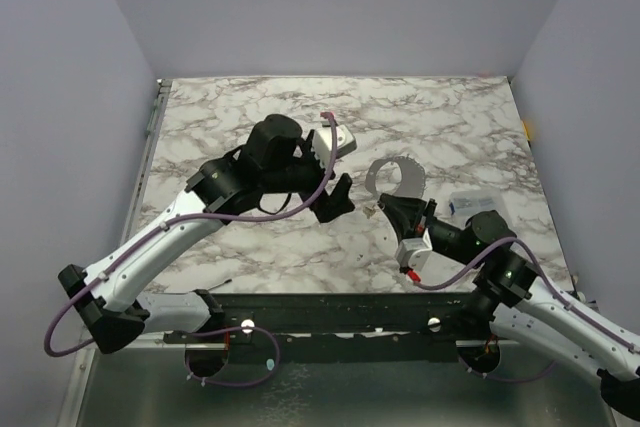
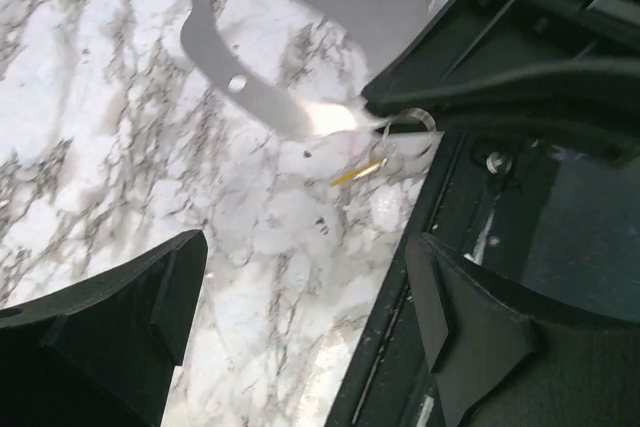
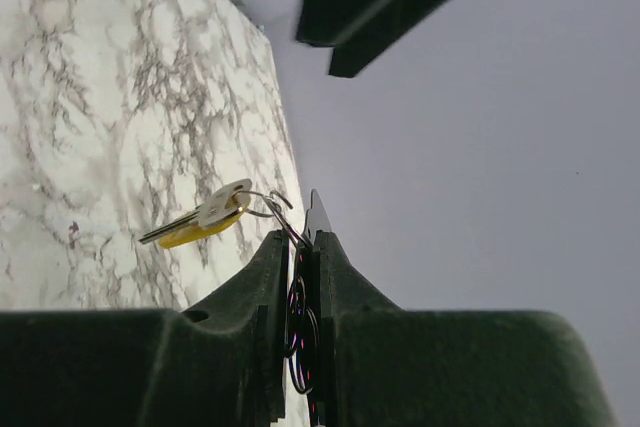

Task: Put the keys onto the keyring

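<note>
My right gripper [image 3: 303, 237] pinches the wire loop [image 3: 272, 205] with the yellow key [image 3: 195, 234] hanging from it, just beside the grey keyring [image 2: 275, 112], and my left gripper [image 2: 305, 257] is wide and empty, so I think I should move slowly and steadily.

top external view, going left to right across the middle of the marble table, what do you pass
left end effector → grey ring → clear plastic box
</note>
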Robot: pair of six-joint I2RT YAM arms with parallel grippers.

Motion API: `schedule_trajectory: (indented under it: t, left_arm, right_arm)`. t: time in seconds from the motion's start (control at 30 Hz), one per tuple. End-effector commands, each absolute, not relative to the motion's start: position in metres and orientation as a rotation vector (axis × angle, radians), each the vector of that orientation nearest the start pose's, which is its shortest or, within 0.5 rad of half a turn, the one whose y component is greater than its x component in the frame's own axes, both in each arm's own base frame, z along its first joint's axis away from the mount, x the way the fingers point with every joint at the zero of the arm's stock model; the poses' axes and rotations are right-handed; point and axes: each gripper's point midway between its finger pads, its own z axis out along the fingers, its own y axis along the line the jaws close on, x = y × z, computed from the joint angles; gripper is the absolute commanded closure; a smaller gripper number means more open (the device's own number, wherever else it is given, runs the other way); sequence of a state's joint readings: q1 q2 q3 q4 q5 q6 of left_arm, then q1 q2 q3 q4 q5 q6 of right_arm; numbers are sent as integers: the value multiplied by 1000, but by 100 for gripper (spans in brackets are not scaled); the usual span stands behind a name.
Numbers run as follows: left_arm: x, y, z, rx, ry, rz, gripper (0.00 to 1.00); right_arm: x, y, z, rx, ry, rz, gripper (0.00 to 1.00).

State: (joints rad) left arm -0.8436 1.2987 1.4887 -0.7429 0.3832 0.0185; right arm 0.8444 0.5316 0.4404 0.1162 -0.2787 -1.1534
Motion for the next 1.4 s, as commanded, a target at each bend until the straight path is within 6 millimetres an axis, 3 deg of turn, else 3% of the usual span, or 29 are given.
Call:
schedule_trajectory:
  t: [0.0,0.23,0.53,1.03,1.37]
  left_arm:
    - [213,-300,309,1055,1703,-742,13]
    - [198,-296,333,1086,1365,-749,14]
    - [168,-295,358,1168,1044,-774,18]
    - [153,-323,341,1253,986,-885,29]
    - [156,-343,320,1228,1044,-813,44]
  right_arm:
    - [174,234,315,-1348,677,122,99]
    - [171,242,305,-1415,812,250,99]
    - [181,243,302,-1448,885,229,99]
    - [187,244,316,-1379,884,221,99]
    - [199,240,325,-1294,927,195,99]
